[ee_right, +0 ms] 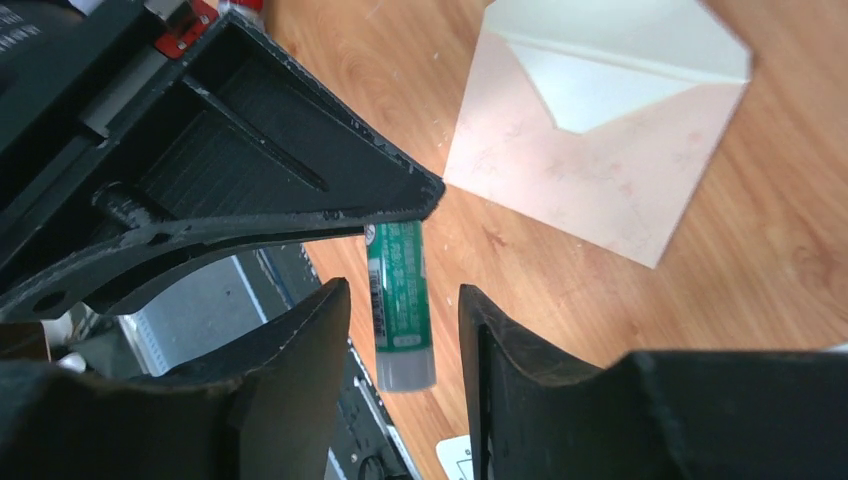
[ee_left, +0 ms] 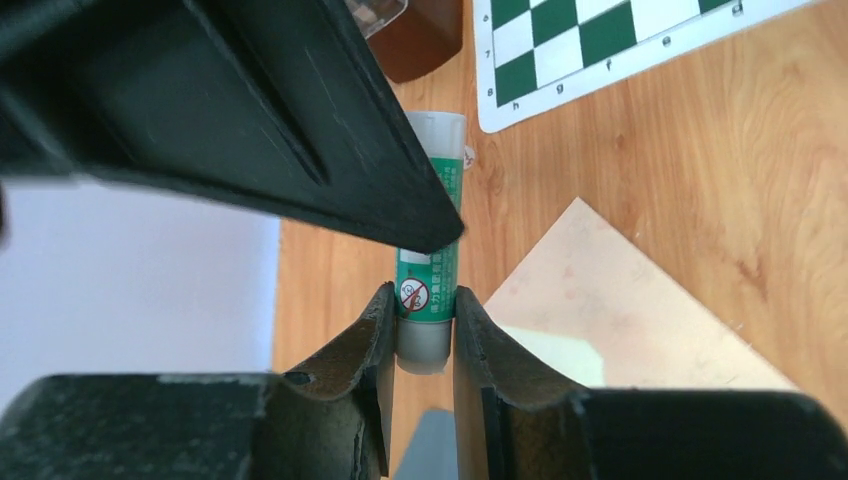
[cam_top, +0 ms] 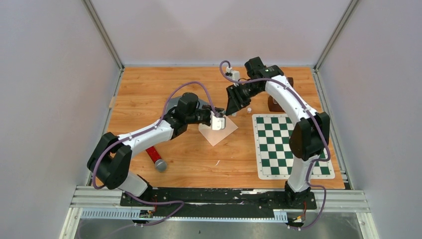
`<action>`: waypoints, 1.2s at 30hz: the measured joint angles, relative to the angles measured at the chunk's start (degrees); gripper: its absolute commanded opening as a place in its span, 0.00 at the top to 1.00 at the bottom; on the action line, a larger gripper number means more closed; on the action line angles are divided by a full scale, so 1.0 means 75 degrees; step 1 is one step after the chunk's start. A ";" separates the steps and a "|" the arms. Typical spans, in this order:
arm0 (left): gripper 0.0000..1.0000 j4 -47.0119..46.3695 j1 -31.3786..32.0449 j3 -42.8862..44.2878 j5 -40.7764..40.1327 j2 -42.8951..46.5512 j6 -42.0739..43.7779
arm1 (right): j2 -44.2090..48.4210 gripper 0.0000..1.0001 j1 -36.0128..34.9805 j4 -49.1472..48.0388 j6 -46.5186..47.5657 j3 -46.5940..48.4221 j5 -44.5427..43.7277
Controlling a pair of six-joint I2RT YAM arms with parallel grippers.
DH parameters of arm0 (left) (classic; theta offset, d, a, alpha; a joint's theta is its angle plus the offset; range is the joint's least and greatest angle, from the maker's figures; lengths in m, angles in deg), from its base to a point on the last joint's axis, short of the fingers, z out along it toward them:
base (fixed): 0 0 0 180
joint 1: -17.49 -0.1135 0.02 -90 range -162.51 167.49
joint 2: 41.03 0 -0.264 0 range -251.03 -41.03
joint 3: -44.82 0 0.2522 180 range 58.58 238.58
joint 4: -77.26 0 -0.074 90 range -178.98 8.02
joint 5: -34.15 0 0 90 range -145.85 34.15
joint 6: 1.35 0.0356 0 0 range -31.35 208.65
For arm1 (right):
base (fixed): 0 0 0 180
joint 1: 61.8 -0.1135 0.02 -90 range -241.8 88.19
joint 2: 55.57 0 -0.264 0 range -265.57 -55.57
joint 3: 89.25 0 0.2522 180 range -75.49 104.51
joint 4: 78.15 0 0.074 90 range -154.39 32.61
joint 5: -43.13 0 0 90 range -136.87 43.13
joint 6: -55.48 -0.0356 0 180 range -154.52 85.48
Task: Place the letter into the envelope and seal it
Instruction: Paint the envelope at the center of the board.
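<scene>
We see the pale pink envelope [ee_right: 590, 170] lying flat on the wooden table [cam_top: 149, 89], flap open, white showing in its mouth. At its edge the left gripper [ee_left: 422, 305] clamps a green glue stick [ee_left: 428, 272]; the right gripper [ee_right: 400, 300] stands parted around it.

Right gripper [cam_top: 232, 113] and glue stick [ee_left: 428, 295] crowd the envelope's [cam_top: 221, 133] far edge.

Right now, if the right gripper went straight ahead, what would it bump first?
Probably the glue stick held in the left gripper; it lies inside the open right gripper, though depth is unclear.
</scene>
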 measured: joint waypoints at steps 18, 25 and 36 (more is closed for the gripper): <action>1.00 -0.0580 0.0009 0.0137 -0.0985 -0.0006 -0.5796 | 0.1224 0.43 0.0863 -0.1504 -0.2500 -0.0848 0.0318; 1.00 -0.0857 0.0009 0.0341 -0.0941 -0.0020 -0.6301 | 0.1183 0.48 0.0848 -0.1647 -0.2713 -0.0866 0.0536; 1.00 -0.1011 0.0009 0.0364 -0.0702 -0.0073 -0.6443 | 0.0941 0.66 0.0764 -0.1886 -0.2908 -0.0901 0.0898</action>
